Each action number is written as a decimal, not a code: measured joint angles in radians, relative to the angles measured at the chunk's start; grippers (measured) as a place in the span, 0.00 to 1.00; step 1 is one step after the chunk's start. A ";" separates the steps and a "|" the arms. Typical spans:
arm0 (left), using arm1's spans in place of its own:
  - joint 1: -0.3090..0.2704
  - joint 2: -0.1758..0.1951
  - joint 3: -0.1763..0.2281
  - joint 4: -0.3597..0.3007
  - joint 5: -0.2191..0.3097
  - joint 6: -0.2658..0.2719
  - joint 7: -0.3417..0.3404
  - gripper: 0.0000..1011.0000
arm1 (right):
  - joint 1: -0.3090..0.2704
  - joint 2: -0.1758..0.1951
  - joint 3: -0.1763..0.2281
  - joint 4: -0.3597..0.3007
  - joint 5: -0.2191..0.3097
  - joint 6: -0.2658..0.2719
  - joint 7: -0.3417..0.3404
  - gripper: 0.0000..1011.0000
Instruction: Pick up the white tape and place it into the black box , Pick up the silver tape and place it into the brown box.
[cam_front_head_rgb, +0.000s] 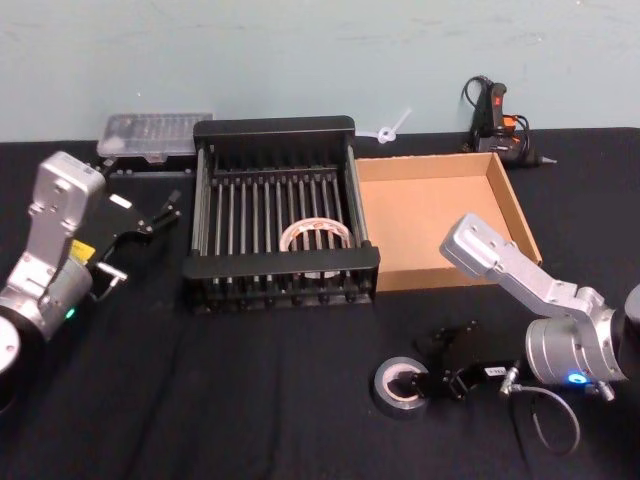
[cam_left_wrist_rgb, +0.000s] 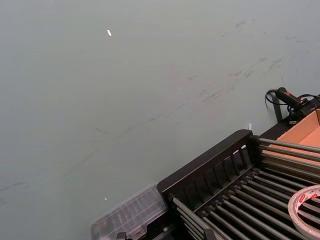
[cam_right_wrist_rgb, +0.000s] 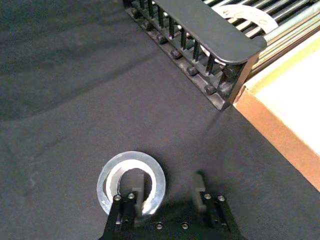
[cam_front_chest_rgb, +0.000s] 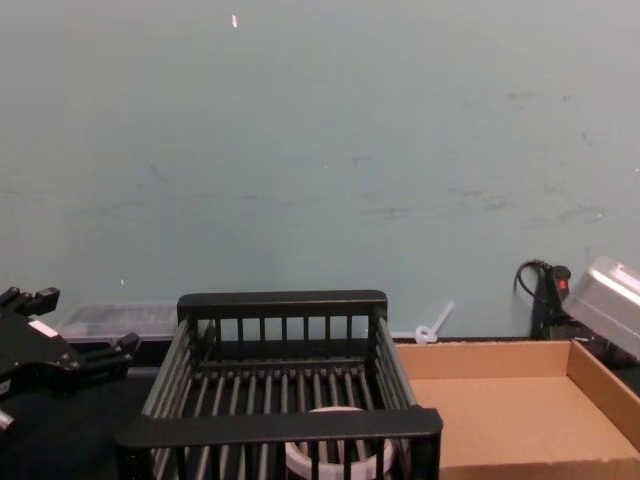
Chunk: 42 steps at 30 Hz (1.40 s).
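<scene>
White tape (cam_front_head_rgb: 316, 236) sits in the black box (cam_front_head_rgb: 275, 127). My right gripper (cam_right_wrist_rgb: 166, 192) is spread, one finger inside the silver tape (cam_right_wrist_rgb: 131, 181) on the worktop; I fear an off-centre pinch could flip it short of the brown box (cam_front_head_rgb: 515, 205)

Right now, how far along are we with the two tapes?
Half done: the white tape lies inside the black box. The right gripper, open, has one finger in the silver tape on the table. The brown box awaits it. The left gripper sits beside the black box.
</scene>
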<state>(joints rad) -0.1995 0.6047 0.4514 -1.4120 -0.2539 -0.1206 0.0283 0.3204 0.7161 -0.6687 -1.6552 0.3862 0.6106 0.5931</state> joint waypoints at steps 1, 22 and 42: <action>0.000 0.000 0.000 0.000 0.000 0.000 0.000 0.99 | 0.000 0.000 0.000 0.000 0.000 0.000 0.000 0.59; 0.000 0.000 0.000 0.000 0.000 0.000 0.000 0.99 | 0.000 0.000 0.000 0.000 0.000 -0.001 0.000 0.17; 0.000 0.000 0.000 0.000 0.000 0.000 0.000 0.99 | -0.010 -0.008 0.061 0.000 0.024 -0.020 -0.042 0.18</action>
<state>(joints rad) -0.1995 0.6047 0.4514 -1.4120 -0.2539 -0.1206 0.0283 0.3108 0.7080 -0.6080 -1.6549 0.4104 0.5909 0.5506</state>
